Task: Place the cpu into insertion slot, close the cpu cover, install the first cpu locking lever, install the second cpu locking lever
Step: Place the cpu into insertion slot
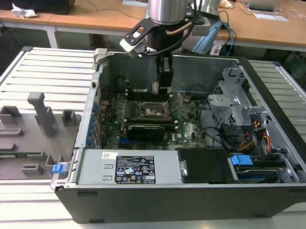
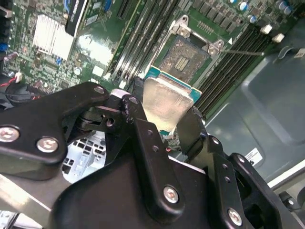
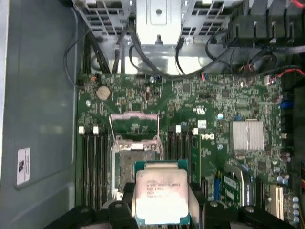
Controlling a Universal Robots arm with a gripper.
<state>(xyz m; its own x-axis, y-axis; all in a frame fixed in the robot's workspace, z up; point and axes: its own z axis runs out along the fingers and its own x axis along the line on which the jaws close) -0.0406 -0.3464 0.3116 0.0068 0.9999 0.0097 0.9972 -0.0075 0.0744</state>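
end effector point(image 1: 161, 83) in the upper middle of the exterior view, reaching down into the open computer case point(image 1: 205, 71), pinched on the cpu point(image 3: 161, 193). black fingers point(image 2: 138, 109) pressed against two opposite edges of the chip, silver-grey face outward and a green rim around it in both wrist views. held above the motherboard point(image 3: 224, 105), not seated. insertion slot point(image 3: 127, 164) just past the chip's edge, bare, dark contact field exposed (likewise in the second wrist view, with silvery corner brackets). cpu cover point(image 3: 134, 115) tipped up off the slot, standing along the side away from the chip. long black memory slots point(image 3: 93, 162) flanking the slot on both sides; ribbed silver heatsink point(image 3: 247, 135) farther off across the board. in the exterior view, slot at the frame's centre, below the end effector; labelled power supply point(image 1: 131, 169) at lower centre, grey drive cage point(image 1: 234, 99) at centre right with bundled cables point(image 1: 257, 138) beside it. case resting on a slatted metal bench point(image 1: 49, 65), grey fixture plate point(image 1: 21, 140) at lower left of the frame.
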